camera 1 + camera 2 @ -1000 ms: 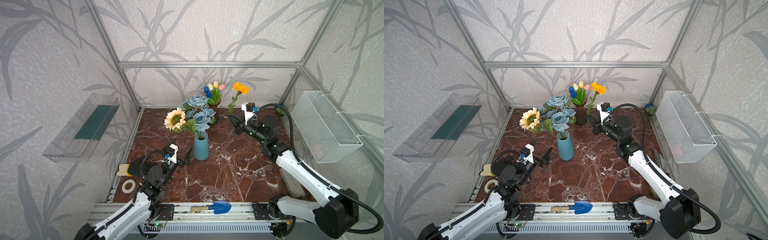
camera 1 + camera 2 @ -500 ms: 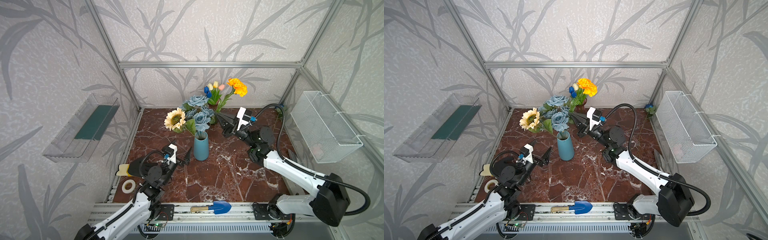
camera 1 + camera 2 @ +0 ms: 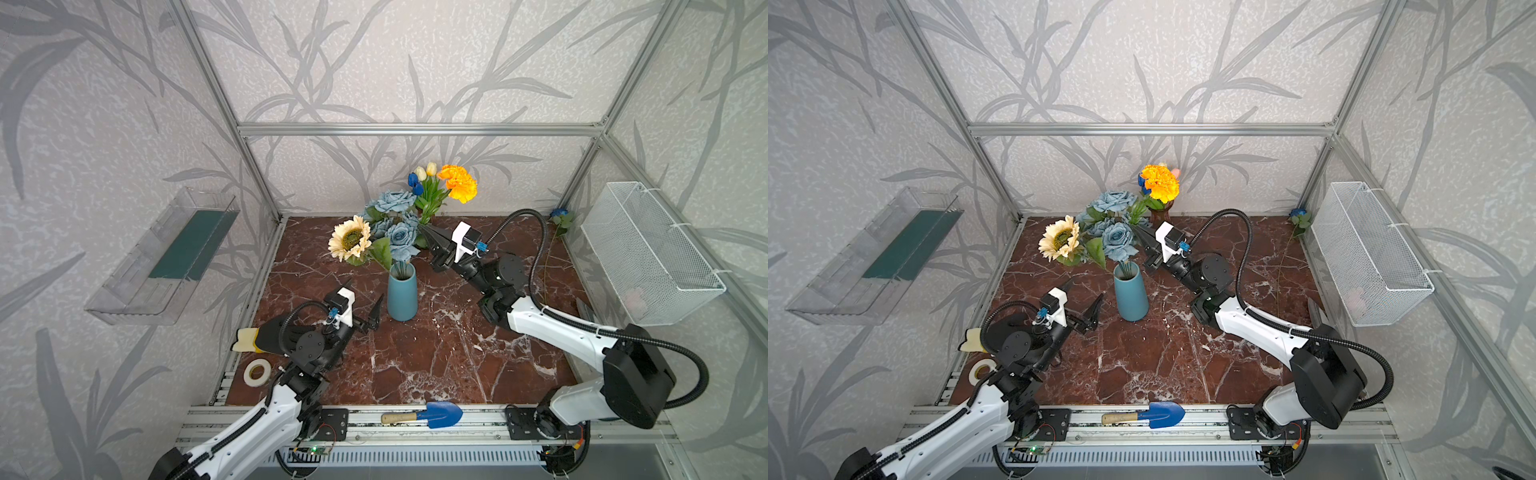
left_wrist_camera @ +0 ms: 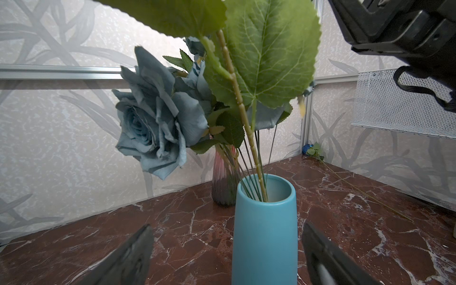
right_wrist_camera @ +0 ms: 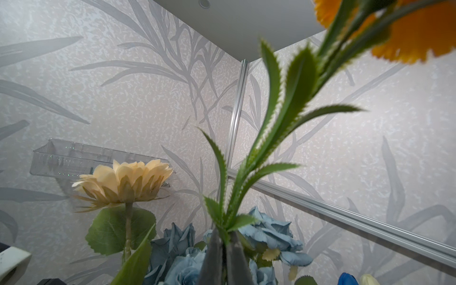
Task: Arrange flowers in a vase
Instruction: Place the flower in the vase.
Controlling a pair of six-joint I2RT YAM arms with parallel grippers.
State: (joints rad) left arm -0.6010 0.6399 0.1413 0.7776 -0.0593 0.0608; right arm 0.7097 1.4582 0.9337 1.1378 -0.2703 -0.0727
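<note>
The right arm reaches from its front mount across the marble table, forearm raised and wrist angled toward the back. The right gripper is clamped on the leafy stem of the orange marigold, whose bloom tilts high beside the tulips. The left arm sits low, and the left gripper is spread wide just beside the blue vase, not touching it. The vase holds the cream sunflower and the dusty-blue roses.
</note>
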